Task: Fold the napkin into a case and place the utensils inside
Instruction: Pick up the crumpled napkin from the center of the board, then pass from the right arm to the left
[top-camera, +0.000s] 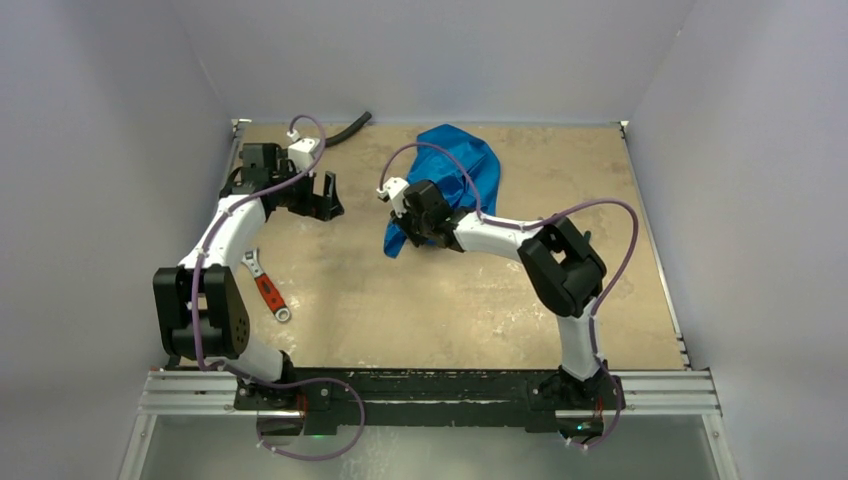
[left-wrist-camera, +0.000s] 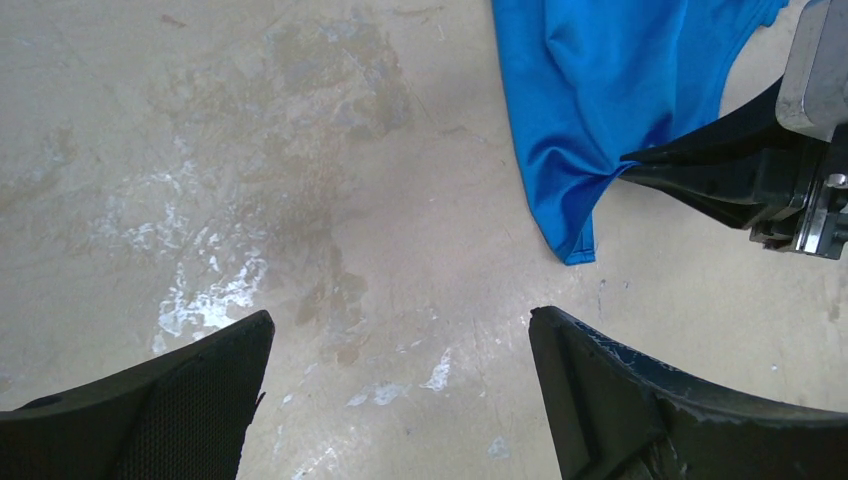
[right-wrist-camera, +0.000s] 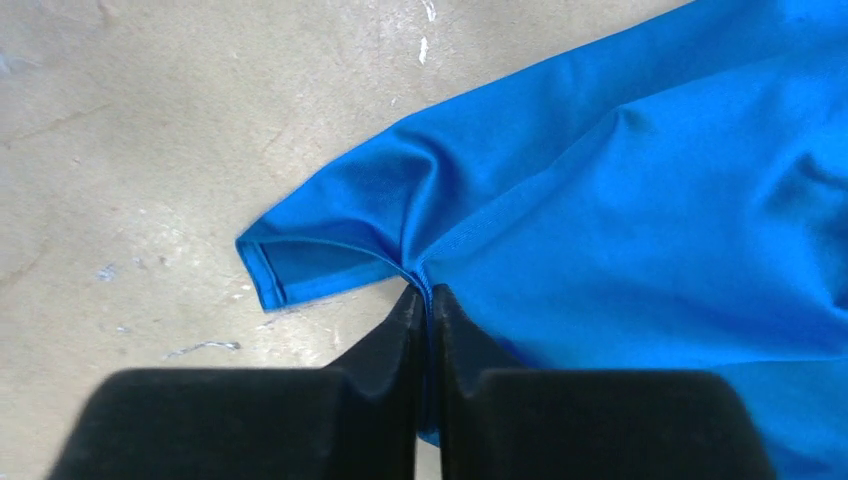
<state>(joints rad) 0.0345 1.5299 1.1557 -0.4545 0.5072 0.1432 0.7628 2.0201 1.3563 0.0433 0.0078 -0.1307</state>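
Pale walls boxed in a worn tan table (top-camera: 330, 300). At lower left lay a wrench (top-camera: 268, 290), apart from the work. Above it the left gripper (top-camera: 322, 195) hovered over bare table, elbow bent and jaws spread wide, probably waiting for a corner to take. At upper centre the napkin (top-camera: 455, 165) lay crumpled, not yet folded. The right gripper (right-wrist-camera: 427, 295) reached in from the right, forearm low. It pinched the napkin's hem near a corner, likely to drag it flat.
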